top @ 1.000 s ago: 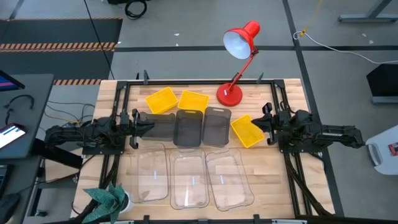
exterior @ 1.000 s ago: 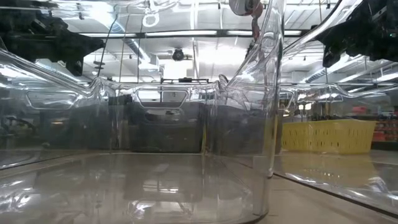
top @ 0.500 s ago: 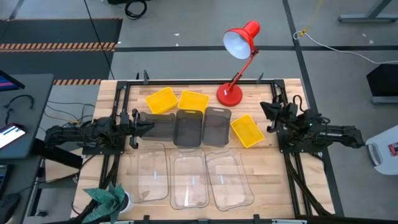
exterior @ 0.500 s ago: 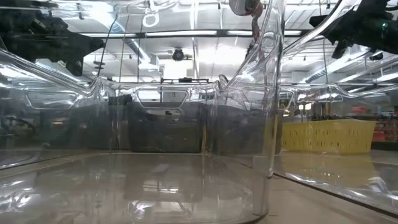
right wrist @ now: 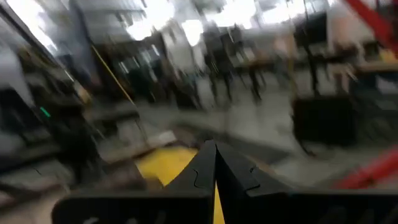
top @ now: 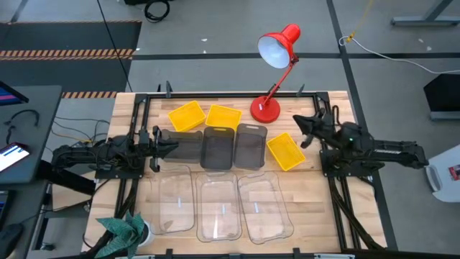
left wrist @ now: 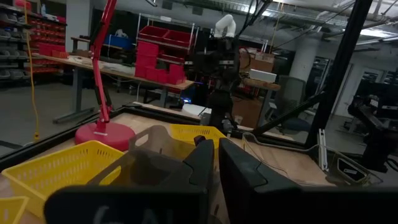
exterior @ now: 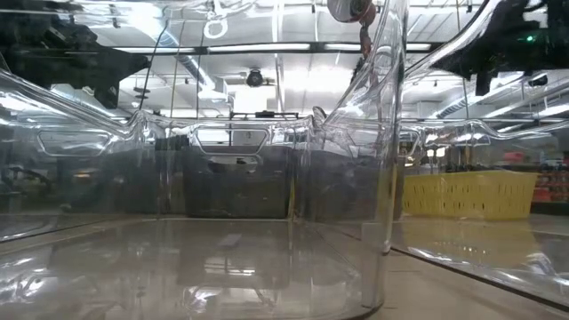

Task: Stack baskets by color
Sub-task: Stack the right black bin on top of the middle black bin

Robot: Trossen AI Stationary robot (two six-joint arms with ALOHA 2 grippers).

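now left gripper (top: pixel 167 144) closed empty above smoky-grey basket (top: pixel 188 144), right gripper (top: pixel 305 128) closed empty beside yellow basket (top: pixel 285 152)

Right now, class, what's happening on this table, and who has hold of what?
Two robot arms are sorting baskets by colour, and nothing is stacked yet. The left gripper is shut and empty above the rim of the leftmost grey basket; two more grey baskets lie beside it. The right gripper is shut and empty, over the table's right side near a yellow basket. Two other yellow baskets sit by the red lamp, and three clear baskets lie in front.
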